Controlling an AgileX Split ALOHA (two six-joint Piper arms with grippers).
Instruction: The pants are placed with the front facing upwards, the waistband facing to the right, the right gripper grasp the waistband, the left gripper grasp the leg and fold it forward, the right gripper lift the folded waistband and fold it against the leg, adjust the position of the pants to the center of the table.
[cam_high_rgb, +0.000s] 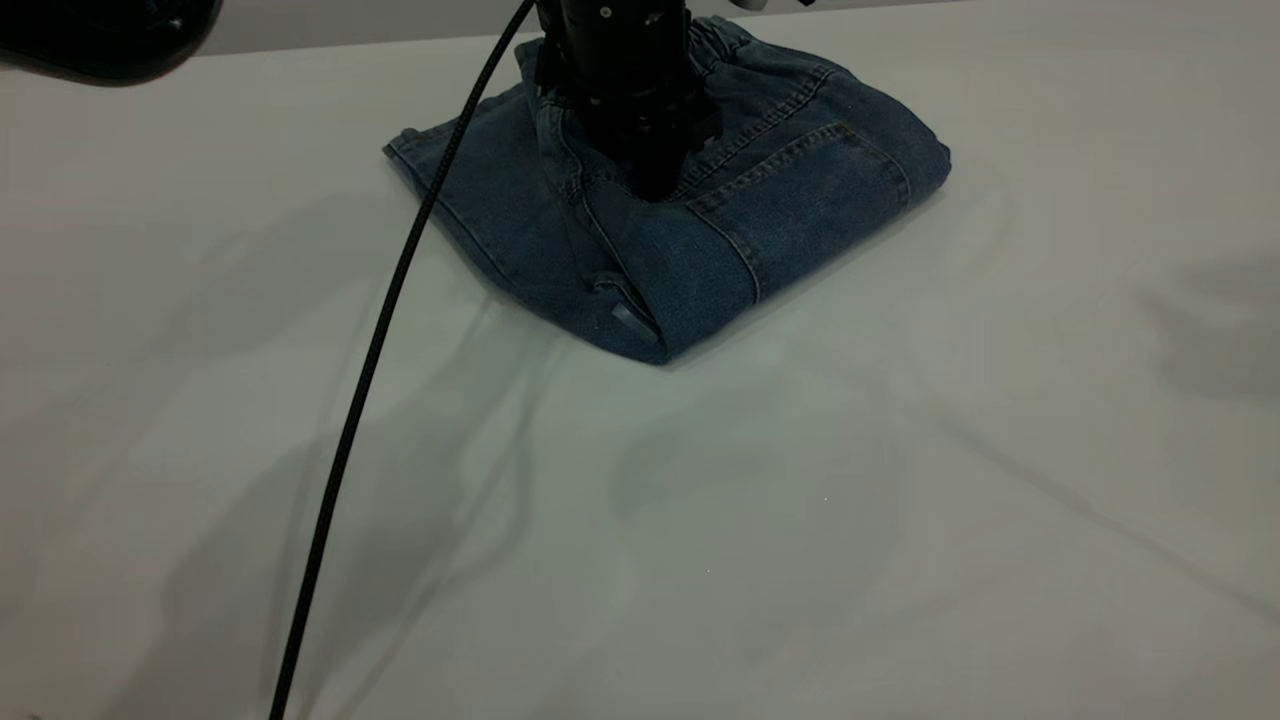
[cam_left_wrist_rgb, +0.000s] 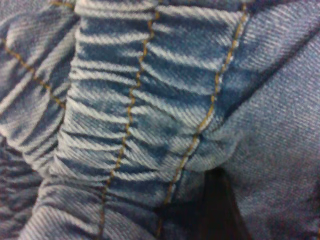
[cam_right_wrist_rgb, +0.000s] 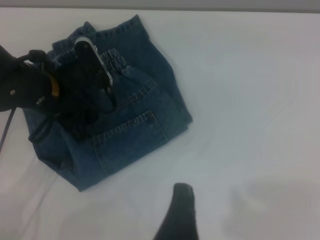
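The near half of the table (cam_high_rgb: 700, 560) is bare white surface, crossed only by a black braided cable (cam_high_rgb: 370, 360) that runs from the near edge up toward the far side. Beyond it lie the pants (cam_high_rgb: 700, 230), folded into a compact denim bundle at the far middle of the tabletop, with a back patch pocket (cam_high_rgb: 800, 190) facing up and the folded corner pointing toward the camera.

The left gripper (cam_high_rgb: 655, 175) stands on top of the bundle, pointing straight down, its tip pressed into the denim just beside the pocket. Whether its jaws are parted or closed on cloth cannot be told: the exterior view shows only the dark body, and its wrist camera is filled with fabric. That close view shows the waistband (cam_left_wrist_rgb: 150, 100), its gathered ridges crossed by tan stitching, directly under the camera.

The waistband's puckered edge shows at the far end of the bundle, behind the left arm.

The right gripper (cam_right_wrist_rgb: 180, 212) hovers well apart from the pants, above bare table. Only one dark fingertip is in sight, holding nothing; its opening cannot be told.
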